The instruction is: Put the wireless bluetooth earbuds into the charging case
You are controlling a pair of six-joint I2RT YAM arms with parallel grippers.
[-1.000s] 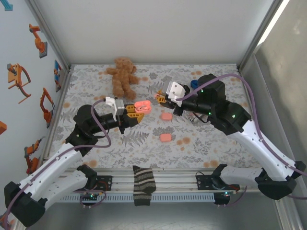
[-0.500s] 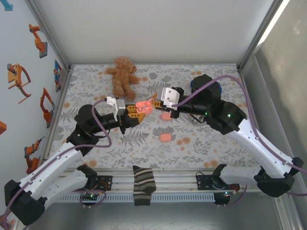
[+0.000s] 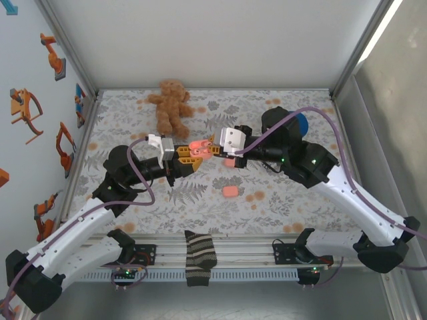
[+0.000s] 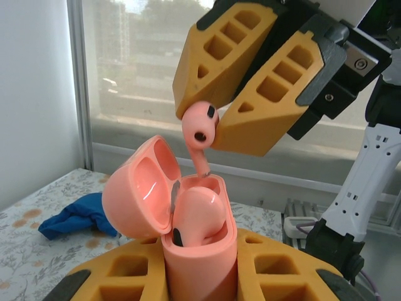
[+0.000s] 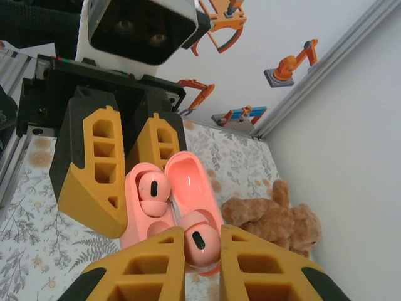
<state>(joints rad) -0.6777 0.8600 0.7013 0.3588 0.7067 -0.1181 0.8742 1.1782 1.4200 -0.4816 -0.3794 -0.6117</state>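
Here right pincer (image 4: 207,129) grips an earbud (image 4: 198,124), stem at the open case (image 4: 202,271)

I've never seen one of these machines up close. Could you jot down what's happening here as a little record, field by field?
left gripper: shut on an open salmon-pink plastic charging case, lid swung back
right gripper: shut on a tiny salmon-pink plastic earbud, stem pointing down at the case's opening
seated in case: one matching earbud
stage: held earbud not yet seated
on the floral table: brown plush teddy bear, closed pink case, striped sock at the near edge
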